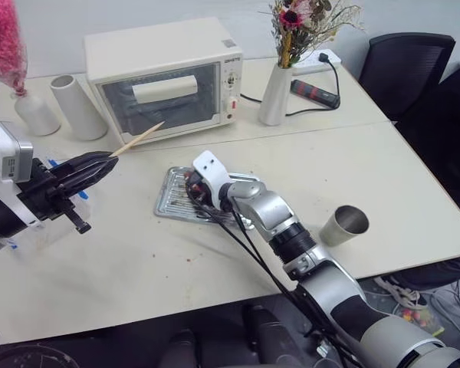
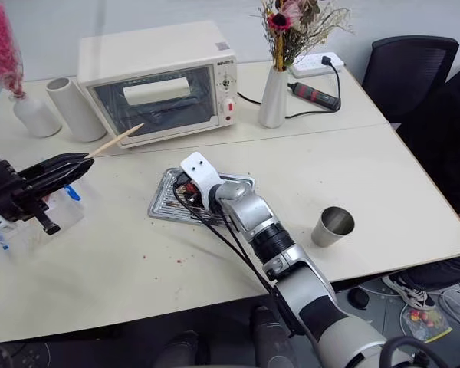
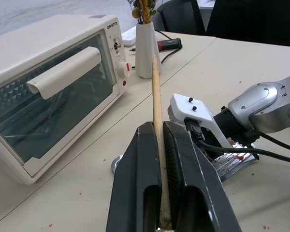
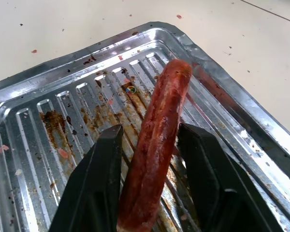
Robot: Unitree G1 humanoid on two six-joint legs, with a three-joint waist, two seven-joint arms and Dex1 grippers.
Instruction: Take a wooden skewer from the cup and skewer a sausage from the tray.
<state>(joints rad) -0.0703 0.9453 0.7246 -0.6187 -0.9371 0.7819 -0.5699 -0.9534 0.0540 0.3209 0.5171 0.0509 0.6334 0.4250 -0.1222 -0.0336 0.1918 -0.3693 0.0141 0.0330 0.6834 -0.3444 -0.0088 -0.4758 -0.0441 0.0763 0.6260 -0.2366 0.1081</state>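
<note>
The left pincer (image 1: pixel 92 166) is clamped on the wooden skewer (image 1: pixel 138 139), held above the bench (image 1: pixel 138 261) beside the tray (image 1: pixel 172 201), its point aimed at the toaster oven (image 1: pixel 165 77). The right pincer (image 4: pixel 152 159) sits over the tray with its fingers (image 4: pixel 99 183) either side of the sausage (image 4: pixel 157 145); whether they grip it I cannot tell. The cup (image 1: pixel 343 225) stands well apart from the tray.
</note>
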